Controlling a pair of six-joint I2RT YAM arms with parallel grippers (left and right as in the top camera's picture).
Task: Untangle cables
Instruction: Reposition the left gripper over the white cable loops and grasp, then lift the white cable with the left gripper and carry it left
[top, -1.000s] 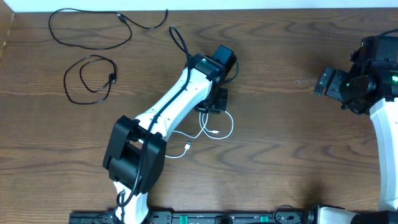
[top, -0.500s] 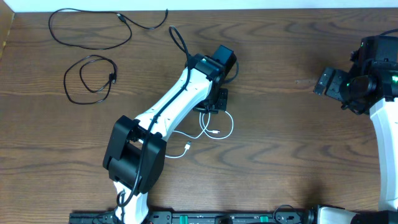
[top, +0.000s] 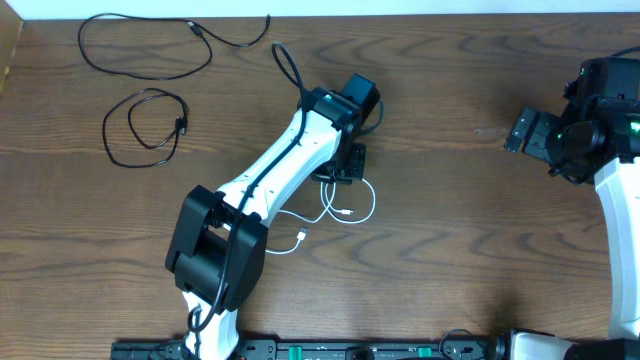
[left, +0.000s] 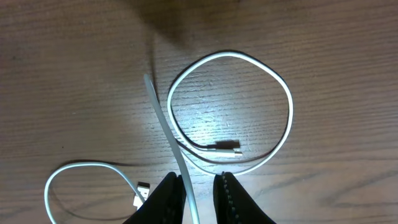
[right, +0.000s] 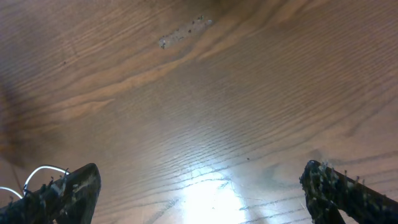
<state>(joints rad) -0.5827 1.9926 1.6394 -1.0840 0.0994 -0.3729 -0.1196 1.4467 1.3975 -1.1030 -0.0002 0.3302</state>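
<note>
**White cable (left: 290, 109) threaded through narrowed left gripper (left: 198, 178)**

Lying in loose loops on the wooden table (top: 450, 250), a little left of centre, just beside the tip of the left arm (top: 290, 150) in the overhead view. From the left wrist view: one round loop ahead of the fingers, with a small plug (left: 230, 147) resting inside it. A second, smaller loop off to the lower left, ending in a flat plug (left: 142, 186) close beside one finger. One straight, blurred strand running up from between the two fingers and across the near edge of the round loop, its far end too faint to trace. Jaws drawn narrow, the gap wider than the strand and the strand hugging one side. Cannot tell whether pinched or merely passing through.

Well apart from all this, toward the far left corner: longer black cable (top: 197, 31) in a wide open loop along the table's top edge, tail trailing right toward the left arm. Shorter black cable (top: 182, 125) in a tighter double coil just below it. Both apart from the white one and from each other.

Over at the right edge: right gripper (right: 200, 174) hanging above the wood, jaws spread wide, nothing between them. Sliver of white cord at the lower left of the right wrist view, just behind one fingertip. Right arm (top: 612, 195) well apart from all three cables.
</note>
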